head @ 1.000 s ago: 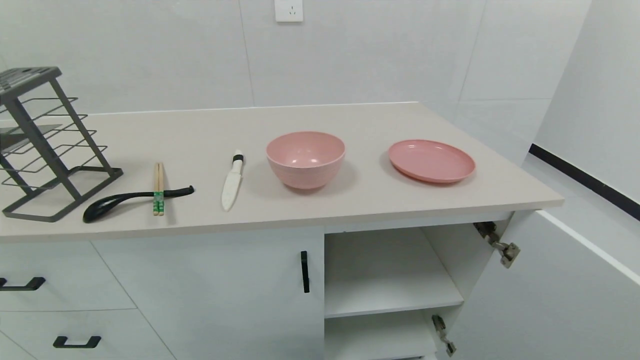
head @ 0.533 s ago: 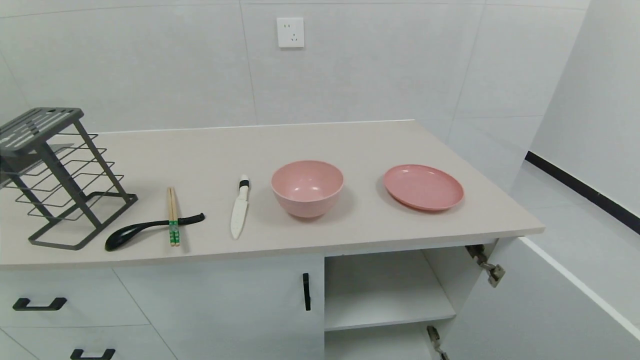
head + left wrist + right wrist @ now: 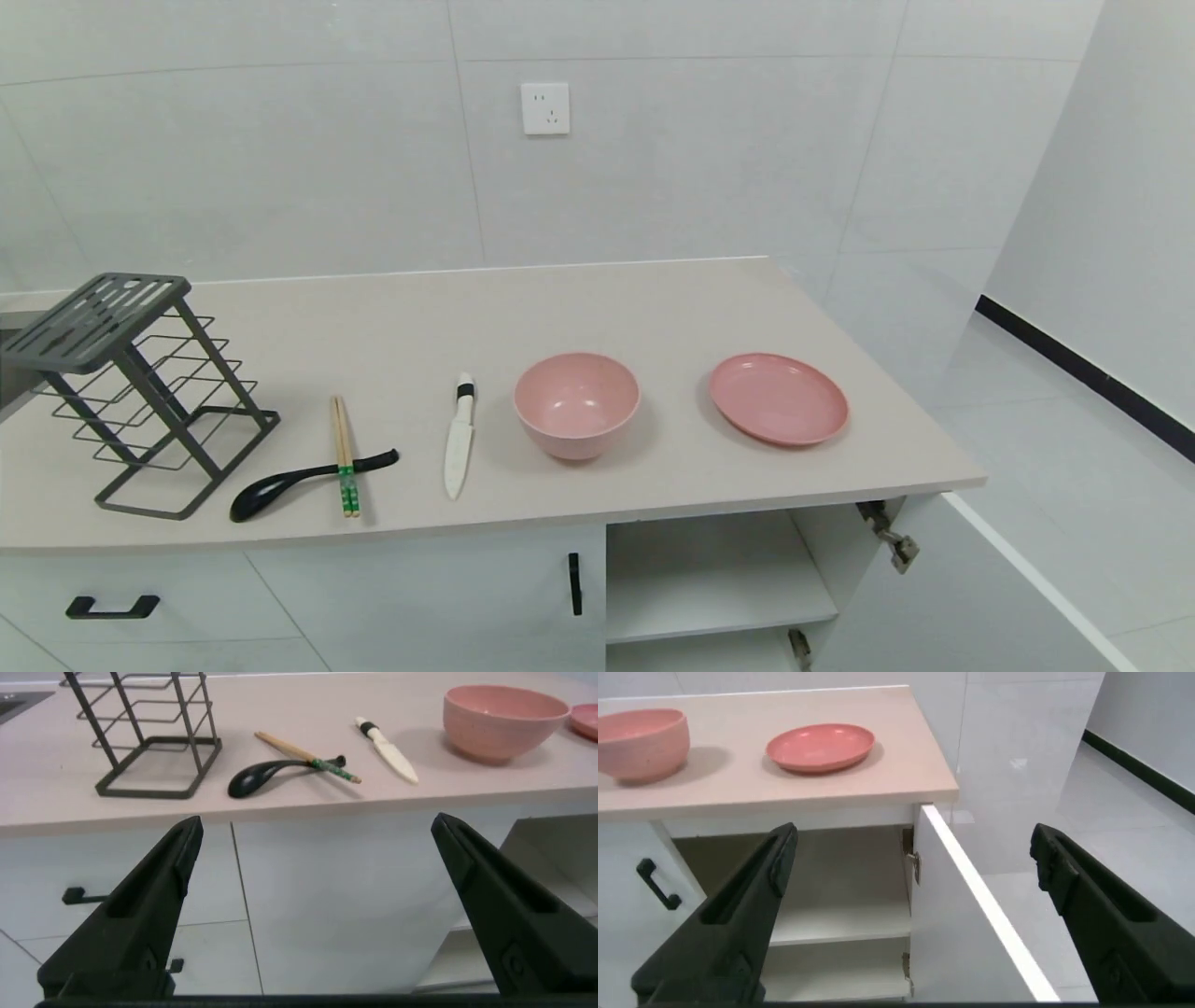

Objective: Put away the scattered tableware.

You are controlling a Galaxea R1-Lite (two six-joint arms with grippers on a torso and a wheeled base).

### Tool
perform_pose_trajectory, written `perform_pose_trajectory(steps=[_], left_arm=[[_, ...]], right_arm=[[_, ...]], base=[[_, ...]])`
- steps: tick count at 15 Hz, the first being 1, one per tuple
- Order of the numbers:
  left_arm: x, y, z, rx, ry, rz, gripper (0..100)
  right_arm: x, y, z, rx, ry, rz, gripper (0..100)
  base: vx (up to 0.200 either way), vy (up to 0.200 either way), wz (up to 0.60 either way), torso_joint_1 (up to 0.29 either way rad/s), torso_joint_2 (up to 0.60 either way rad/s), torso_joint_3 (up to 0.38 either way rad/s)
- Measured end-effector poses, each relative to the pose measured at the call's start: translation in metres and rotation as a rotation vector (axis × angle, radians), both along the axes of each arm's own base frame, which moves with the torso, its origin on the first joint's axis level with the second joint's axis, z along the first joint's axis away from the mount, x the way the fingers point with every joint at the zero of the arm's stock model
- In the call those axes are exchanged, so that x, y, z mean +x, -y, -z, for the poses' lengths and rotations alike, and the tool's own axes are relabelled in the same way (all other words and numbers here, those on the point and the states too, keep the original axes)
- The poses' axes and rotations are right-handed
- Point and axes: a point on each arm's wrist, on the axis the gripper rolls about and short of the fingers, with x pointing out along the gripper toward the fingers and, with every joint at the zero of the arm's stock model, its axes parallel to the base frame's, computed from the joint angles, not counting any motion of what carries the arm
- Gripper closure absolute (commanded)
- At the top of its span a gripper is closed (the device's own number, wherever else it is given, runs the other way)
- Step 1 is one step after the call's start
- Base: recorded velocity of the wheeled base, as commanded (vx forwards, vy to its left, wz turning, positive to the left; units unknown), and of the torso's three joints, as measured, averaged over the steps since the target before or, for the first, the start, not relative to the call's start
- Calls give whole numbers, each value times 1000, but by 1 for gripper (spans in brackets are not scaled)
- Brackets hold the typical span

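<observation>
Only head cam shifted; bowl (image 3: 576,403), plate (image 3: 778,398) unmoved on counter (image 3: 560,308).

Five pieces of tableware are laid out in a row along the front of the counter (image 3: 560,308). A black spoon (image 3: 260,496) is placed farthest to the left, lying flat with its bowl toward the front edge. A pair of wooden chopsticks (image 3: 344,455) with green-patterned ends is laid side by side across the spoon's handle. Just to the right, apart from both, a cream knife (image 3: 459,436) with a black band is set flat, tip toward the front edge. A pink bowl (image 3: 576,404) is stood upright near the knife. A shallow pink plate (image 3: 778,398) is set farthest right, well apart from the bowl.
</observation>
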Motion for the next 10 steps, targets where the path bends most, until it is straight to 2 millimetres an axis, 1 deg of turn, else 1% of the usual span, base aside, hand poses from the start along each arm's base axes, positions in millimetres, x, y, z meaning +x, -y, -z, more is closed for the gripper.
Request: perform_pose_trajectory(steps=[7, 10], left_arm=[[0, 0, 0, 1, -1, -1, 0], [0, 0, 0, 1, -1, -1, 0]], right_arm=[[0, 0, 0, 0, 0, 0, 0], [0, 0, 0, 1, 0, 0, 0]], base=[[0, 0, 0, 291, -565, -278], [0, 0, 0, 47, -94, -41]])
